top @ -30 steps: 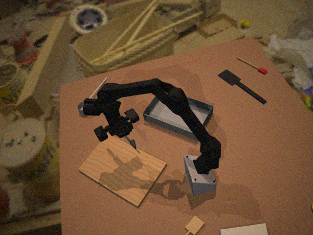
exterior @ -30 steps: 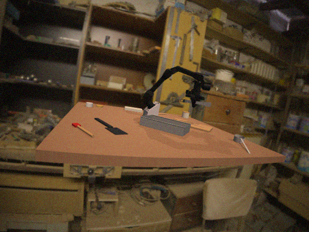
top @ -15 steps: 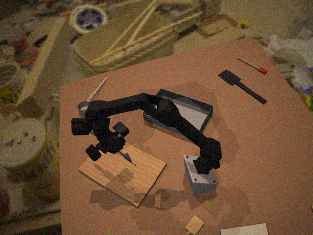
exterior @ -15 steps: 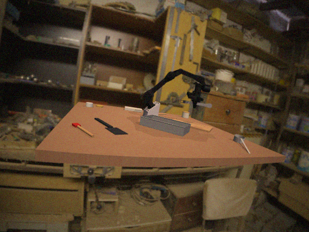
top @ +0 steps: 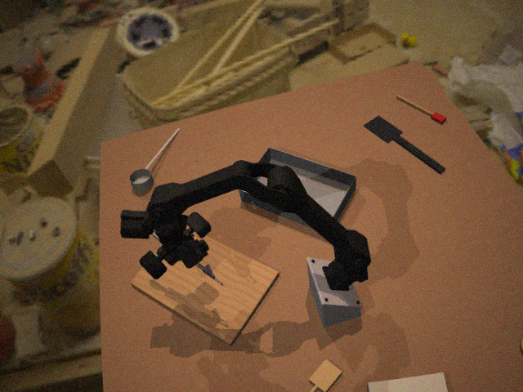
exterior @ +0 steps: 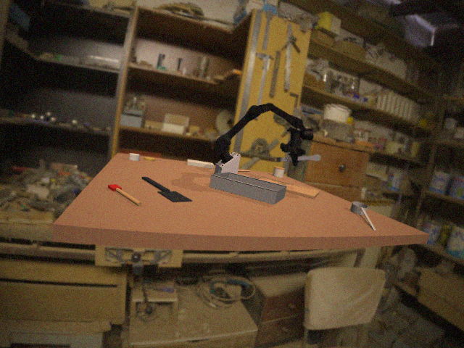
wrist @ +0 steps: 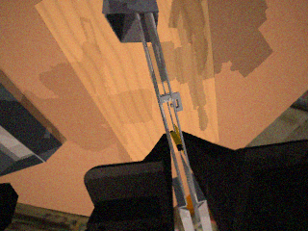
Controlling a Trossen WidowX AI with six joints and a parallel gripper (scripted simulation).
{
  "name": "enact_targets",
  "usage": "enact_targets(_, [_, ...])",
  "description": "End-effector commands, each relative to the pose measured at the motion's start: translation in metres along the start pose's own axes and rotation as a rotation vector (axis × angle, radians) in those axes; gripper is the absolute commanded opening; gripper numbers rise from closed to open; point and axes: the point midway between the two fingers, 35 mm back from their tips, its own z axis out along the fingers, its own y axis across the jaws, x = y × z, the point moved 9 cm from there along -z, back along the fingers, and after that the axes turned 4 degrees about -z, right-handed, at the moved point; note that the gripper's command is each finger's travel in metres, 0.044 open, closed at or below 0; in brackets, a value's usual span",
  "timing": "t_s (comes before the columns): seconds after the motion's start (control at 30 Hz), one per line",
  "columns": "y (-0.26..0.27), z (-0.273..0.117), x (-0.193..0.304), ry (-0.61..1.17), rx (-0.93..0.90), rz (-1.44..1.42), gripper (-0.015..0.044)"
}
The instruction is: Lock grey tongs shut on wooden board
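The grey tongs (top: 207, 270) (exterior: 314, 158) (wrist: 130, 7) are in the air above the wooden board (top: 251, 284) (exterior: 312, 193) (wrist: 77, 36). My gripper (top: 179, 251) (exterior: 294, 157) (wrist: 173, 136) is shut on them around the arms, which run close together between the fingers. In the exterior view they lie near level, with the pale tips to the right and slightly higher. The wrist view shows the hinge block at the top and the tips at the bottom. Whether the lock has caught cannot be told.
The roasting tin (top: 261, 210) (exterior: 243, 188) (wrist: 21, 115) stands beside the board, with no tongs across it. A small round pan (top: 141, 181) (exterior: 358, 206) with a pale handle, a black spatula (top: 382, 128) (exterior: 174, 196) and a red-headed brush (top: 439, 118) (exterior: 114, 187) lie farther off.
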Motion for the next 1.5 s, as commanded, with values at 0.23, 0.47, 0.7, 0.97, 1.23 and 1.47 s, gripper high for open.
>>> enact_targets(0.23, [-0.01, 0.002, -0.012, 0.199, -0.01, -0.023, -0.015])
enact_targets(0.47, [-0.016, 0.007, -0.022, 0.321, -0.021, -0.034, -0.015])
enact_targets(0.7, [-0.019, 0.011, -0.034, 0.44, -0.032, -0.04, -0.015])
enact_targets(0.97, [-0.02, 0.015, -0.05, 0.573, -0.044, -0.038, -0.015])
enact_targets(1.23, [-0.018, 0.017, -0.067, 0.7, -0.057, -0.029, -0.015])
enact_targets(1.47, [-0.012, 0.018, -0.083, 0.807, -0.064, -0.011, -0.015])
